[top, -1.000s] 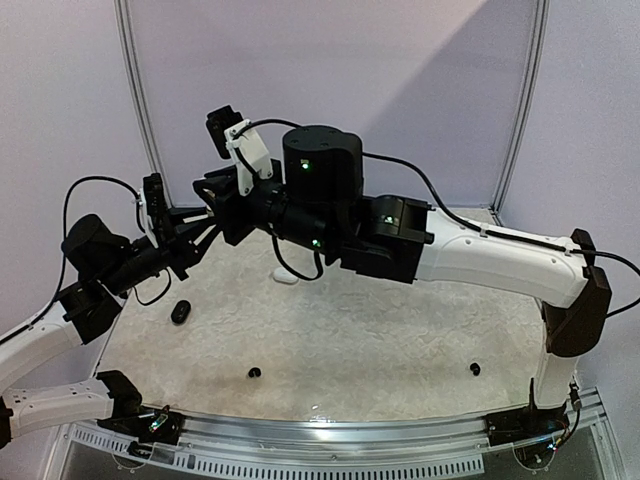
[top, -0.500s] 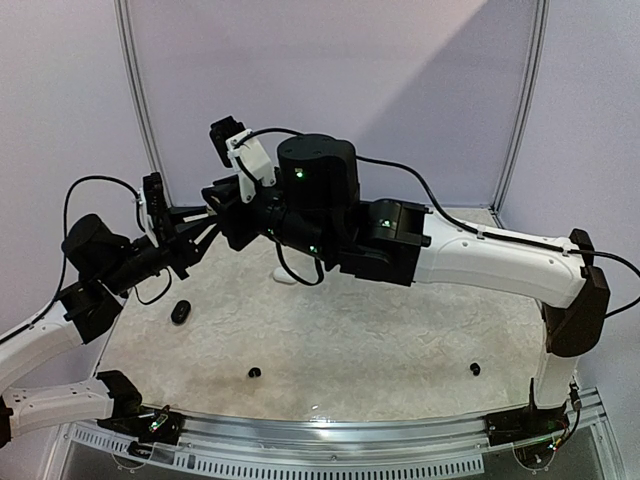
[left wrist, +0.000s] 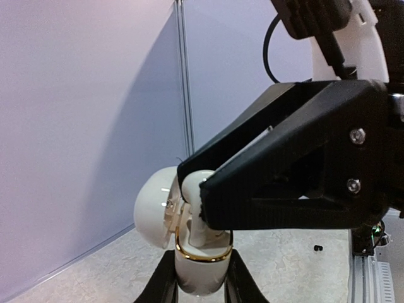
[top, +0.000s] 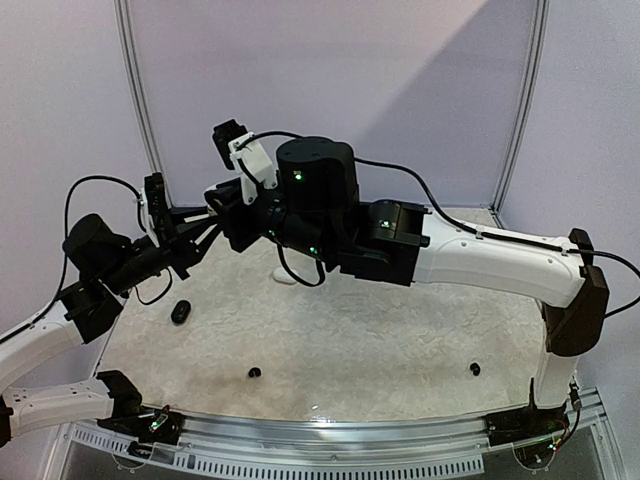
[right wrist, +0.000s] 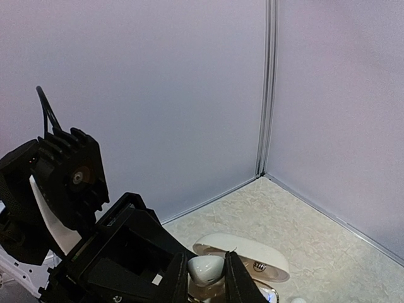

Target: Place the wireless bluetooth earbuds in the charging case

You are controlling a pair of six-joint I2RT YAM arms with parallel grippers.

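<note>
Far left, the left gripper (left wrist: 202,279) is raised off the table (top: 360,330), its two fingers pressed against the sides of the white charging case (left wrist: 189,268) – a firm pinch on the lower shell, just under its gold rim; the case's rounded lid (left wrist: 153,205) is swung open to the back. Directly over the open shell sits a white earbud (left wrist: 193,184), its stem pointing down into the case; the right gripper (right wrist: 207,278) reaches in from the right, and its black fingers are pinched on that bud, so the two tools meet tip to tip above the table's far left corner.

On the table below them lies a dark oval object (top: 180,312); further right, near the front edge, a tiny black earbud (top: 254,372); beyond it, under the right arm, a small white piece (top: 285,277) – too small to identify; at the far right front, well apart from both grippers, a second black earbud (top: 474,369).
</note>
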